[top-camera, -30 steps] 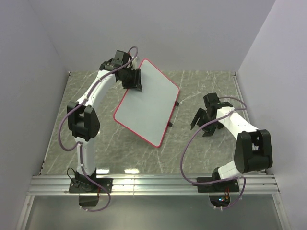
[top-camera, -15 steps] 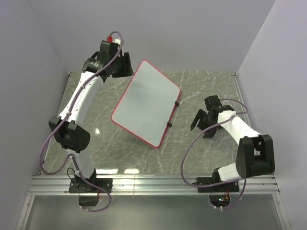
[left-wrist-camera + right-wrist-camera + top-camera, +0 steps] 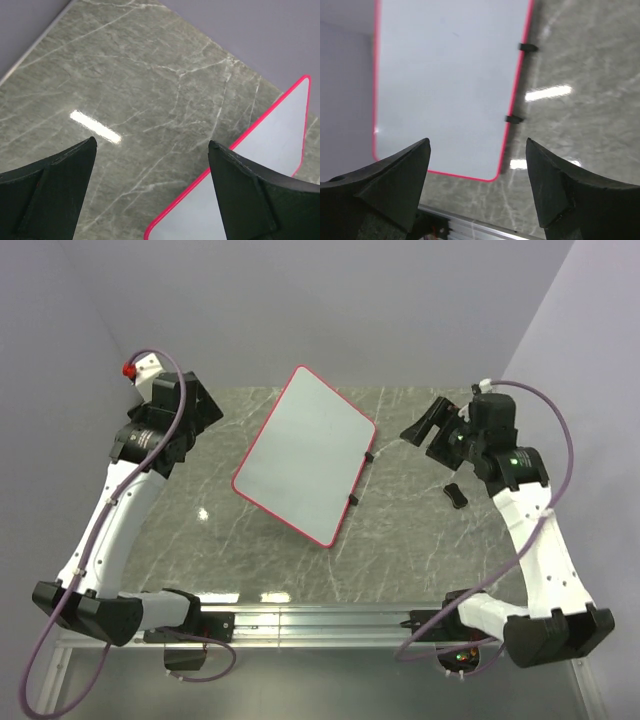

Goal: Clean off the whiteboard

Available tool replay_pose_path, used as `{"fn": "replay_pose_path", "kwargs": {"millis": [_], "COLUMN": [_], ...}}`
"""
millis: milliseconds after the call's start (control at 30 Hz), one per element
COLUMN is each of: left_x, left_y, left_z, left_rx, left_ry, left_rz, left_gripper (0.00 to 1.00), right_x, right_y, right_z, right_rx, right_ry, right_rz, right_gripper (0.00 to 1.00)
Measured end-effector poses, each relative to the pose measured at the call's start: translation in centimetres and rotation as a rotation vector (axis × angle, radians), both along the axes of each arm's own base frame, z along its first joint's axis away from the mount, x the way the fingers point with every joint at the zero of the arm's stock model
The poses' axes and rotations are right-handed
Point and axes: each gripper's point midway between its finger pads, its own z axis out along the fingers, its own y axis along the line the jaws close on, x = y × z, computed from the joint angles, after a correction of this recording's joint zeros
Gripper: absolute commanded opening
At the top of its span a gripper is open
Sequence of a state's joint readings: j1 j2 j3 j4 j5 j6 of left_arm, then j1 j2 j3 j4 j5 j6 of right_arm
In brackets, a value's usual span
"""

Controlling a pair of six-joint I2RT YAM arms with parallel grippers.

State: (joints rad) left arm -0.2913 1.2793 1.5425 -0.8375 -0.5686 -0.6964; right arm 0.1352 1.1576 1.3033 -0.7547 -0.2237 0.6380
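Top view: the whiteboard [image 3: 305, 455] sits mid-worktop [image 3: 420, 550], turned on a diagonal, and I can't spot any marks on it. The left hand [image 3: 195, 418] and the right hand [image 3: 422, 430] hang either side of it, well apart from it. A small black thing [image 3: 455, 494] lies near the right one; can't tell if it's the eraser.

Left wrist: jaws wide, nothing between them, board corner below.

Right wrist: same, spread and empty, over a blank board.

Looks like wiping's basically finished. Next move is probably just parking the arms.
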Motion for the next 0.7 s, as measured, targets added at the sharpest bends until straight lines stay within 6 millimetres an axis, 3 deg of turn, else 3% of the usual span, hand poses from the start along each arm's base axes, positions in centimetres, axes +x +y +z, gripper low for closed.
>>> {"fn": "replay_pose_path", "kwargs": {"millis": [33,200,533,700], "left_x": [-0.2,-0.5,-1.2,-1.4], "left_y": [-0.1,-0.6,-2.4,-2.6], "left_z": [-0.1,-0.9,-0.3,-0.4], "left_rx": [-0.01,-0.03,-0.102,-0.102], "left_ry": [0.0,0.035,0.027,0.029], "left_rz": [-0.004,-0.024,-0.114,-0.135], "left_gripper": [0.99,0.99,0.95,1.0], "right_x": [-0.4,-2.7,-7.7,-9.4], "right_y": [0.4,1.8,3.0,3.2], "right_z": [1.5,5.8,10.0,10.2], "right_rx": [0.018,0.093,0.226,0.252], "right_ry": [-0.035,-0.132,-0.231,-0.252], "right_rz": [0.022,0.088,0.15,0.174], "right_gripper": [0.99,1.0,1.0,1.0]}}
